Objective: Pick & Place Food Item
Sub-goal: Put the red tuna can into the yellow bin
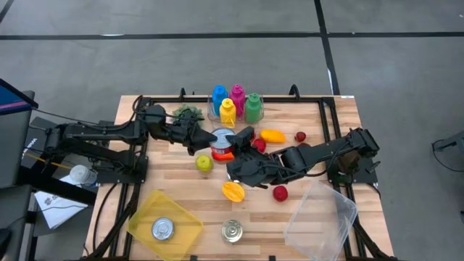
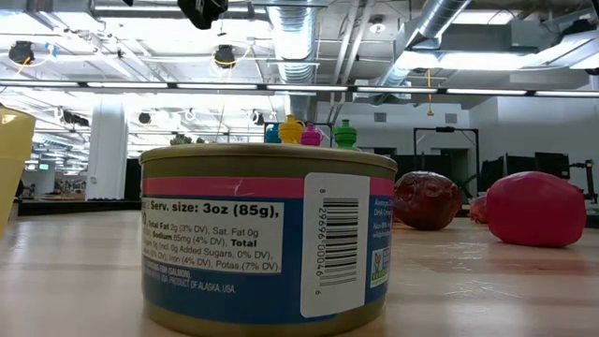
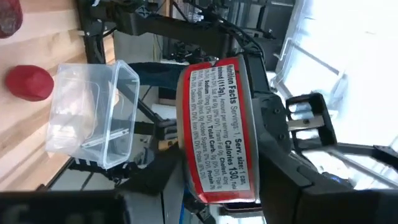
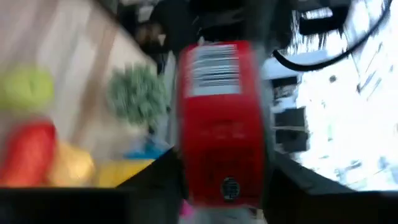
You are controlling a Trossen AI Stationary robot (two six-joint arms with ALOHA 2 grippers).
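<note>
A red can (image 1: 222, 143) with a white label hangs above the middle of the table, between my two grippers. My left gripper (image 1: 207, 140) comes at it from the table's left and my right gripper (image 1: 242, 139) from the right. Both are shut on it. The left wrist view shows the can's nutrition label (image 3: 217, 130), with the right arm's dark gripper behind it. The right wrist view shows its barcode side (image 4: 219, 118), blurred. My left gripper has the red can between its two fingers, which stand against the can's two rimmed ends (image 3: 184, 169). The fingers reach in level from the table's left. The can is lifted clear of the table. My right gripper has the same can between its two fingers, at the rimmed ends (image 4: 181, 163). It comes from the table's right, slanting a little downward. Blur hides how far back the can reaches.
Coloured bottles (image 1: 235, 104) and a green plant stand at the far edge. A green fruit (image 1: 204, 163), an orange slice (image 1: 233, 191) and red fruits (image 1: 280, 193) lie below the arms. Near the front are a yellow tray (image 1: 181, 217), a loose can (image 1: 232, 230) and a clear tub (image 1: 321, 217).
</note>
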